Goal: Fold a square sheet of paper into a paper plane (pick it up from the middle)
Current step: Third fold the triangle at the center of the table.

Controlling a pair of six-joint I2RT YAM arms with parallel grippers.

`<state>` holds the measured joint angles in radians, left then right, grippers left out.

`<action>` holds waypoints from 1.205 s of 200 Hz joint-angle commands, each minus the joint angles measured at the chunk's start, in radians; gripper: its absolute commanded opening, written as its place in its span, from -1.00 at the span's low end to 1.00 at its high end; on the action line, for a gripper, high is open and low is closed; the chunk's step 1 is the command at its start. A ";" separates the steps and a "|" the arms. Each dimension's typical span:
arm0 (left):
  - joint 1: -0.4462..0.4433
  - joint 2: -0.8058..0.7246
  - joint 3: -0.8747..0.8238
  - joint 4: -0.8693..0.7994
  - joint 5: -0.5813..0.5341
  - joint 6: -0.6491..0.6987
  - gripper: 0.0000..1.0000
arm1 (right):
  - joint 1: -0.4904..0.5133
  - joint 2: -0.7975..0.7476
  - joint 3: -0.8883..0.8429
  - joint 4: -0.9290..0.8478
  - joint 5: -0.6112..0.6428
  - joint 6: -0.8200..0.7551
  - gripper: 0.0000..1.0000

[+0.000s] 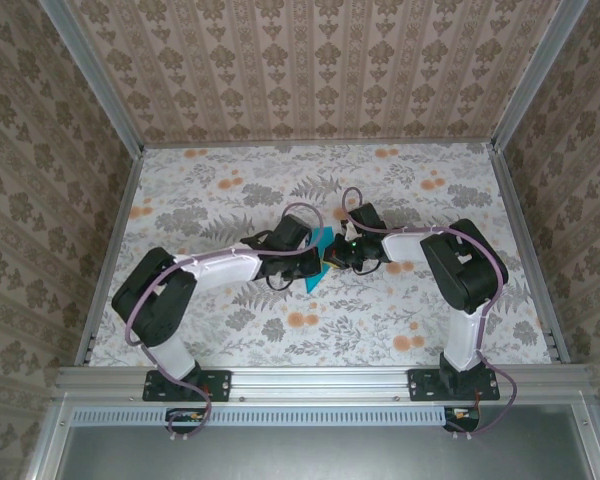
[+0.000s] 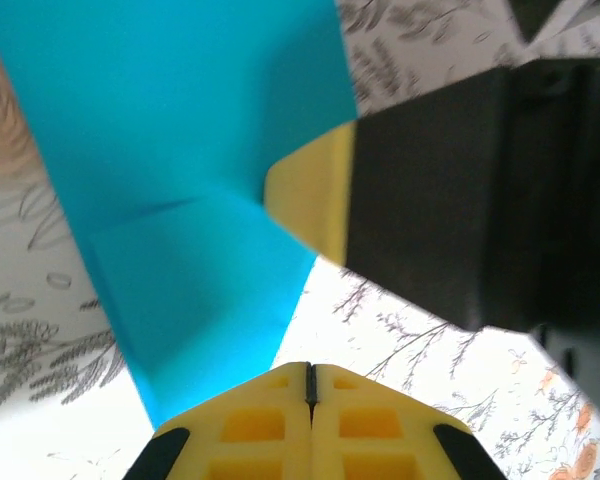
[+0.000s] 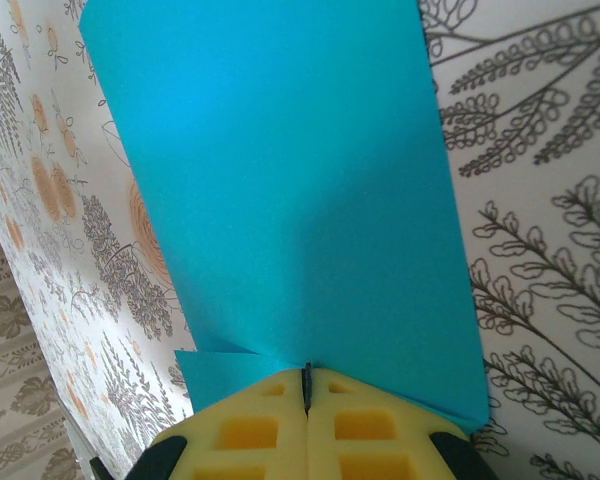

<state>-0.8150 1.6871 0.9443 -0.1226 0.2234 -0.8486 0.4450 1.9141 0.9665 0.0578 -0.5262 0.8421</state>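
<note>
While only the right hand [image 3: 307, 378] pinches the square sheet of paper [image 3: 290, 200] at the middle of the surface [image 1: 230, 180], one early fold shows; most folding seems left.

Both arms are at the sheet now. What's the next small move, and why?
Probably open the left gripper to work on the square sheet of paper: the right gripper is shut on it, the left gripper is shut but empty near its edge, and one fold shows.
</note>
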 commanded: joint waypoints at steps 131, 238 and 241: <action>-0.018 0.077 -0.043 0.075 0.053 -0.105 -0.79 | -0.002 0.045 -0.040 -0.099 0.112 0.005 -0.99; -0.028 0.069 -0.102 0.084 0.042 -0.133 -0.78 | -0.002 0.050 -0.039 -0.108 0.117 0.000 -0.99; -0.029 0.069 -0.104 0.083 0.041 -0.133 -0.78 | -0.002 0.049 -0.039 -0.108 0.116 -0.002 -0.99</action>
<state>-0.8375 1.7546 0.8673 -0.0132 0.2684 -0.9619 0.4450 1.9141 0.9665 0.0570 -0.5243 0.8417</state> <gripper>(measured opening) 0.111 0.061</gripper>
